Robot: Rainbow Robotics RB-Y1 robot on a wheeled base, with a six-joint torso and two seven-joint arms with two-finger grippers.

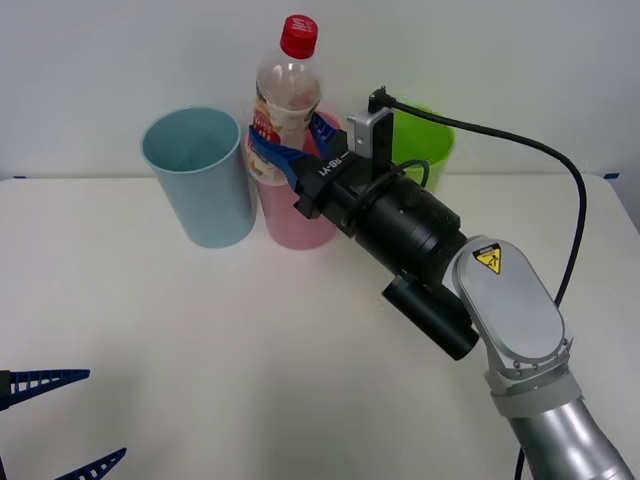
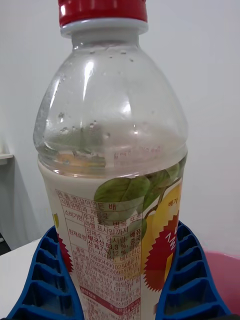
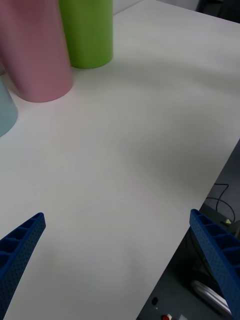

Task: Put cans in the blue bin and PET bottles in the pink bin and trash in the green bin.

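Observation:
My right gripper is shut on the PET bottle, a clear bottle with a red cap, and holds it upright just above the mouth of the pink bin. Up close the PET bottle stands between the blue ribbed fingers, with the pink bin rim below. The blue bin stands to the left of the pink one and the green bin to its right, partly hidden by the arm. My left gripper rests open at the near left corner of the table.
The three bins stand in a row at the back of the white table. In the left wrist view the pink bin, green bin and the table's edge show, with cables on the floor beyond.

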